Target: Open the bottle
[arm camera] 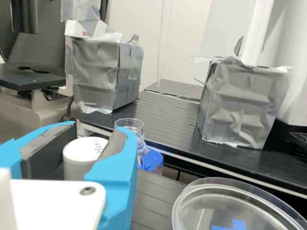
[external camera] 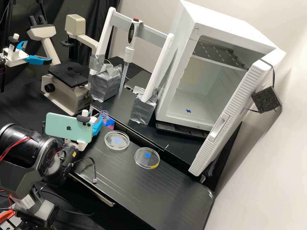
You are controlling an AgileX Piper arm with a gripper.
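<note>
Removal of the cap from a clear plastic bottle with an angled neck and a blue and pink lower body (arm camera: 151, 160). The bottle is on the black worktop (external camera: 147, 188), close to its raised rear section, with the round, transparent mouth (arm camera: 129, 125) uncovered and facing upward. The neck leans towards the pale microscope (external camera: 68, 92); the base is partly hidden, so its full footing cannot be told.

The hand (arm camera: 101, 128) is closed about a short white cylindrical cap (arm camera: 82, 158), one blue finger on each side. The cap is upright between them and apart from the mouth. In the high view the hand lies just beside the bottle, on the arm's side, under a mint-green phone (external camera: 68, 127); in the wrist view the bottle is just beyond the fingertips, nearer the finger towards two clear round dishes, one with a blue mark (external camera: 116, 140), the other with blue and yellow marks (external camera: 147, 158). The foreground arm is the nearer; the second arm (external camera: 24, 56) is well apart, beyond the bottle.

The task appears essentially complete. The relation governing the next move is this lateral closeness: withdrawal should lead back towards the arm, away from the leaning neck, lest cap or fingertip knock the bottle over.
</note>
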